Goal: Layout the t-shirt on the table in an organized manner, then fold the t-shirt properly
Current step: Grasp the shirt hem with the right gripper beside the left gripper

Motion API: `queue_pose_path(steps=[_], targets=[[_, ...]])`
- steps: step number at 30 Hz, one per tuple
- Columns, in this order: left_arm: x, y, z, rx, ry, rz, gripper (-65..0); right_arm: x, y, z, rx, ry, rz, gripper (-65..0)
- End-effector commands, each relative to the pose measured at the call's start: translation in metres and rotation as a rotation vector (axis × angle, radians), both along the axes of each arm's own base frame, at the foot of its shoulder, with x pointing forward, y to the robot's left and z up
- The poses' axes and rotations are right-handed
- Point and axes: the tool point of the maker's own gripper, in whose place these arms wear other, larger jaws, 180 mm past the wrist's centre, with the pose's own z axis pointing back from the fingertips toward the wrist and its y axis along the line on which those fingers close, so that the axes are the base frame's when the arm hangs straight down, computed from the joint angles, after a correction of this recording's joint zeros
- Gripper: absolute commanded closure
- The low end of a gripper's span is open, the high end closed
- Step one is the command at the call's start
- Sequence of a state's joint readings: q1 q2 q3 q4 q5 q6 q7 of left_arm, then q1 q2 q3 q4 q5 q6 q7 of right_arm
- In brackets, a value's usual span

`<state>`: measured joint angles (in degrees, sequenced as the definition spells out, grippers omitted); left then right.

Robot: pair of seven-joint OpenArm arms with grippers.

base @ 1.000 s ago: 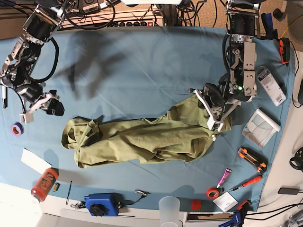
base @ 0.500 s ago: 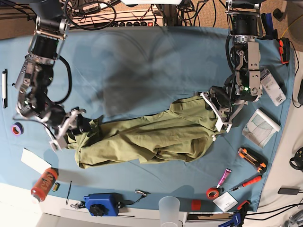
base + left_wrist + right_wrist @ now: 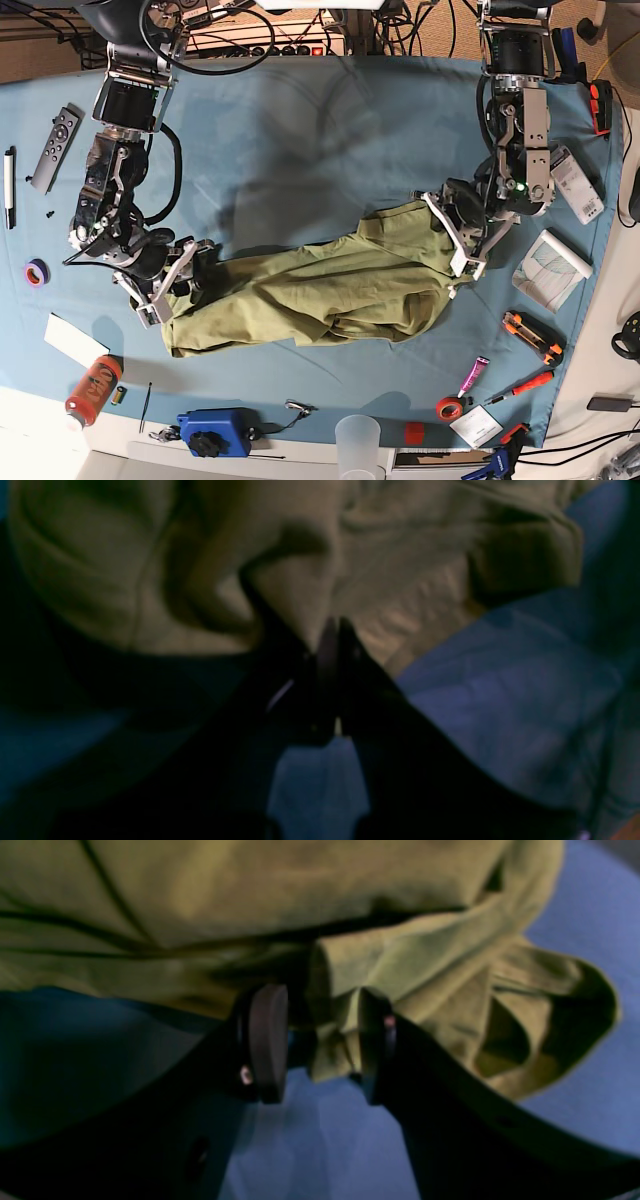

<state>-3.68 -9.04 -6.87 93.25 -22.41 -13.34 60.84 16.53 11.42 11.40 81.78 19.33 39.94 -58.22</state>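
The olive-green t-shirt [image 3: 320, 290] lies bunched in a long strip across the light-blue table [image 3: 300, 150]. My left gripper [image 3: 452, 240] is at the shirt's right end. In the left wrist view it [image 3: 327, 630] is shut on a pinch of the shirt [image 3: 400, 555]. My right gripper [image 3: 185, 280] is at the shirt's left end. In the right wrist view it [image 3: 322, 1040] is open, with a fold of the shirt [image 3: 340, 1040] between its pads [image 3: 267, 1040], just above the table [image 3: 310, 1140].
A remote [image 3: 54, 134], a pen [image 3: 10, 175], a purple tape roll [image 3: 37, 271], white paper [image 3: 74, 340] and an orange bottle [image 3: 92, 390] lie at the left. A blue device [image 3: 212, 432] and a cup [image 3: 358, 440] are at the front. Tools [image 3: 532, 335] lie at the right.
My right arm has swung in from the table's left edge to the shirt's left end, and its jaws now straddle a fold there. My left gripper has kept its hold on the right end.
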Motion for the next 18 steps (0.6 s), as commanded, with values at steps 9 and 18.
queue_pose_path(steps=[9, 18], targets=[[0.011, -0.004, 0.017, -0.036, -0.056, -0.004, 0.0, 0.015, -0.006, 0.023, -0.009, -0.083, -0.020, -18.1], [0.011, -0.004, 0.017, -0.035, -0.056, -0.004, 0.0, 0.016, -0.015, 0.021, -0.055, -0.083, -0.045, 0.0]])
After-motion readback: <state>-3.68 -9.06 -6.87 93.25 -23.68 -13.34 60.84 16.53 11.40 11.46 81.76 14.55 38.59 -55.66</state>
